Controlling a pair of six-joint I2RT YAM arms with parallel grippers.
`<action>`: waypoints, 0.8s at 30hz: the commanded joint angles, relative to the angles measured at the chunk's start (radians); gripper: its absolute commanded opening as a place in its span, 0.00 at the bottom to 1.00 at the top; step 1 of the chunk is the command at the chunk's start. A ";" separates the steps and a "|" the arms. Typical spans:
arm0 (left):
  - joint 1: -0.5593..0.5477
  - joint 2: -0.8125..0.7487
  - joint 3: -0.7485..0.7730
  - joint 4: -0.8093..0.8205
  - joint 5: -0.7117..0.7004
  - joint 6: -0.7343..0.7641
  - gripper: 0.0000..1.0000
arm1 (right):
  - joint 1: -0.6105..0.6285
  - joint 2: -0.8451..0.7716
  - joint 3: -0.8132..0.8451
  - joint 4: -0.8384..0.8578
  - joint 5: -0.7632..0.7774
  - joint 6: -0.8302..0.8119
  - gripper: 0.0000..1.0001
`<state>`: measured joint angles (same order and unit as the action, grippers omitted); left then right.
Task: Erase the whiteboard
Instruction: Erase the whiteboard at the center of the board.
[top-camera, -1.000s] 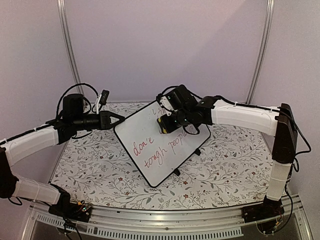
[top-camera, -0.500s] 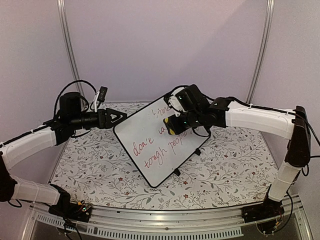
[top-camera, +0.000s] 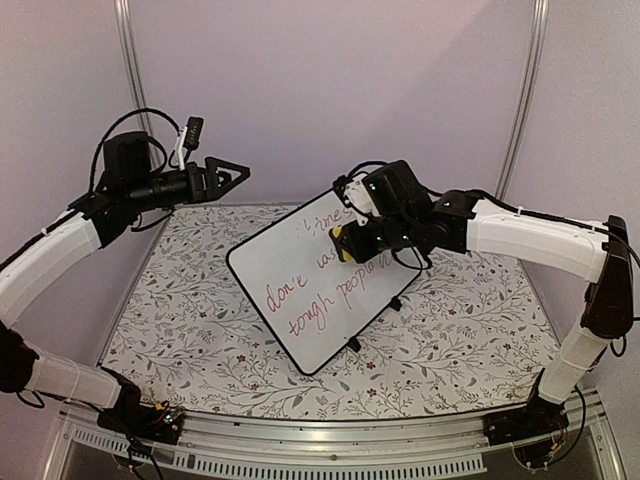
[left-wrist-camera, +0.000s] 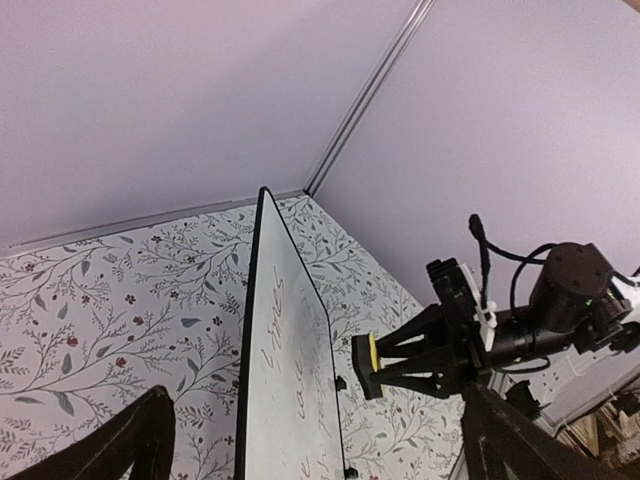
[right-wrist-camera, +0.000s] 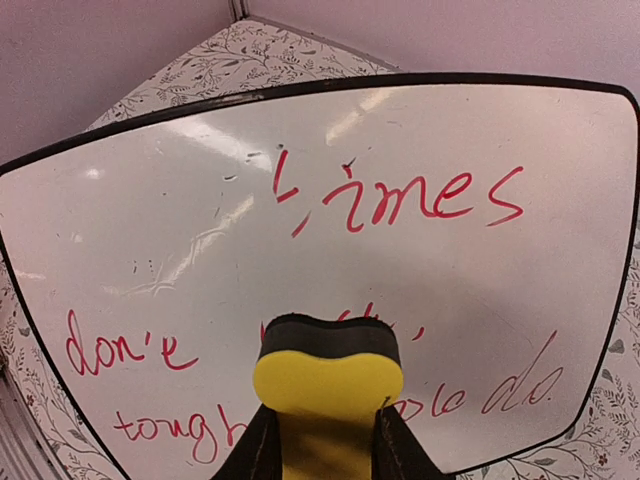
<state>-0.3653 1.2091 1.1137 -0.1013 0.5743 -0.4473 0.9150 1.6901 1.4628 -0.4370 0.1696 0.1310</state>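
Two grippers, one eraser, one board; all positions logged against the whiteboard (top-camera: 285, 262).

1. Whiteboard: stands on small black feet (top-camera: 352, 345) along its bottom edge, leaning back, on the floral table (top-camera: 190, 335), with one lower corner turned toward my bases. Red writing covers most of the face: "times" in the upper part and two longer lines below, with faint smears beside "times". I judge it light, stiff and slick-faced. On such small feet it will likely slide or tip back under a firm wipe. Best hold, in my view: the thin black frame along the top edge, pinched front to back, away from the writing.

2. Right gripper (right-wrist-camera: 328, 425): fingers closed narrow on the yellow-and-black eraser (right-wrist-camera: 330, 375), its pad facing the board's face just below "times". The left wrist view shows a wide gap between pad and face, so they are not touching, as far as I can tell.

3. Left gripper (top-camera: 228, 172): fingers spread wide, holding nothing. It hangs high, beyond the board's top-left corner and well apart from the frame.

4. Surroundings: plain walls with metal uprights (top-camera: 128, 80) behind the board, and cables (top-camera: 135, 125) looped at my wrists. In the way: only my own right arm, which crosses over the board's right edge, so any bracing belongs at the top edge.
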 joint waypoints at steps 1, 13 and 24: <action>0.010 0.095 0.087 -0.109 -0.024 0.062 1.00 | -0.006 0.011 0.101 -0.038 0.010 -0.009 0.28; 0.032 0.076 -0.120 0.145 0.044 0.023 1.00 | -0.006 0.008 0.176 -0.110 0.055 0.020 0.28; 0.039 0.058 -0.193 0.258 0.109 -0.022 1.00 | -0.006 0.034 0.254 -0.128 0.076 0.039 0.28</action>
<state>-0.3370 1.2995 0.9447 0.0807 0.6453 -0.4496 0.9150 1.7035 1.6653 -0.5556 0.2203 0.1577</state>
